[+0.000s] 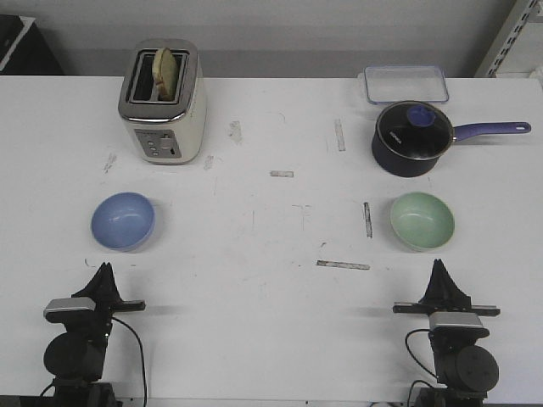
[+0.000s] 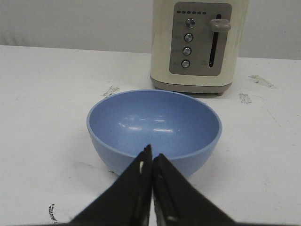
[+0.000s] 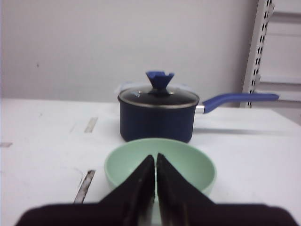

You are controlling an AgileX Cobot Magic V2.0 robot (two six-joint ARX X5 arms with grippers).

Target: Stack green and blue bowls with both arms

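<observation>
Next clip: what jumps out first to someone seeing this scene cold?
Two matching bowls sit far apart on the white table: the blue bowl ahead of the left gripper, the green bowl ahead of the right gripper, both grippers shut and empty. Behind stand a cream toaster holding bread and a dark lidded saucepan.

White scuffed table (image 1: 271, 339) filling the scene, plain pale grey wall (image 1: 280, 34) behind its far edge, slotted metal shelving upright (image 1: 509, 38) at far right, even light
</observation>
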